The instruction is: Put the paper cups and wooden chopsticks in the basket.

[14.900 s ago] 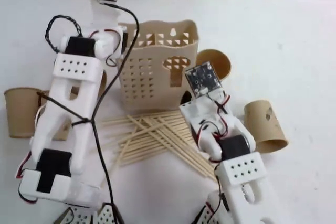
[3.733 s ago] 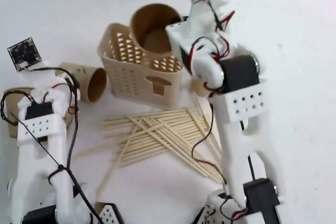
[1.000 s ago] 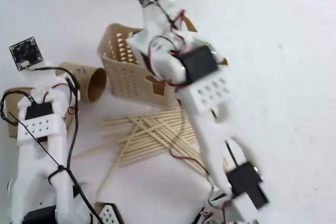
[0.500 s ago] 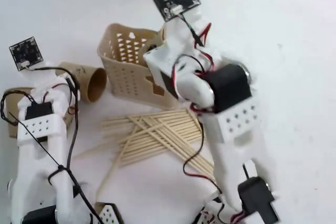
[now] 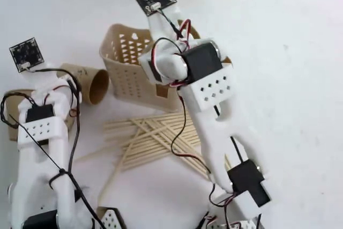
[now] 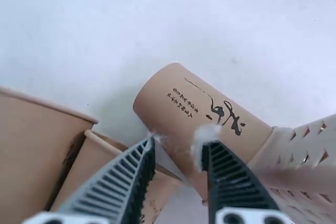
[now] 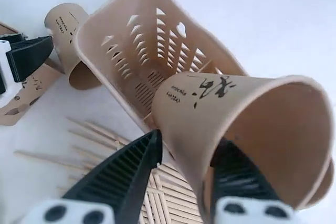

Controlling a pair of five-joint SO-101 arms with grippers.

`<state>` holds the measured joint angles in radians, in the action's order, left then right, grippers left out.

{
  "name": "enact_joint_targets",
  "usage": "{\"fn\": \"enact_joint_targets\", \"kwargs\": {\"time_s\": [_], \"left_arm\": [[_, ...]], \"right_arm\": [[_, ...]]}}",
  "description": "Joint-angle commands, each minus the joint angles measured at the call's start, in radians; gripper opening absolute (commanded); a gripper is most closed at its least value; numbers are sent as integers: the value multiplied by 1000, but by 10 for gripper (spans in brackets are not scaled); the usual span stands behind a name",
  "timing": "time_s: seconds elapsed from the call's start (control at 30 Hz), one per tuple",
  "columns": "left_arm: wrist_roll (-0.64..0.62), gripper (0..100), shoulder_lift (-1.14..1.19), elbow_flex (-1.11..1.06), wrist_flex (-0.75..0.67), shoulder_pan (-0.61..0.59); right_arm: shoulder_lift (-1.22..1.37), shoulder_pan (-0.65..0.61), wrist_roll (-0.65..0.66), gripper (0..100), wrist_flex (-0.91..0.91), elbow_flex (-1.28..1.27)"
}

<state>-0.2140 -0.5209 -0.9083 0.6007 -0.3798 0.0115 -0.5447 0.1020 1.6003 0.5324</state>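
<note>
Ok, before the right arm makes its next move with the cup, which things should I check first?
1. Right tool holds the paper cup: ok, shut on its wall.
2. Cup base faces the basket: ok.
3. Cup already inside the basket: not yet.
4. Left tool clear of the basket: ok, open over the lying cup beside it.
5. Chopsticks in the basket: not ok, they lie on the table.
</note>
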Motion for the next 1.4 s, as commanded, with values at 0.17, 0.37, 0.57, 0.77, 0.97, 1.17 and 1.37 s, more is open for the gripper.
{"fn": "enact_joint_targets", "kwargs": {"time_s": [0.17, 0.37, 0.57, 0.77, 0.97, 1.17, 1.37], "left_arm": [[11, 165, -27, 6, -20, 1], [11, 165, -27, 6, -20, 1], [11, 165, -25, 6, -20, 1], [11, 165, -25, 6, -20, 1], [11, 165, -25, 6, -20, 12], [11, 165, -24, 6, -18, 10], [11, 165, -24, 5, -17, 10]], "right_arm": [[1, 64, 46, 16, -8, 147], [10, 30, 74, 15, -8, 138], [111, 5, 103, 36, 21, 147], [110, 4, 103, 253, 44, 193], [1, 8, 103, 227, 119, 281], [-116, 8, 103, 213, 119, 152], [-220, 217, 94, 212, 117, -29]]}}
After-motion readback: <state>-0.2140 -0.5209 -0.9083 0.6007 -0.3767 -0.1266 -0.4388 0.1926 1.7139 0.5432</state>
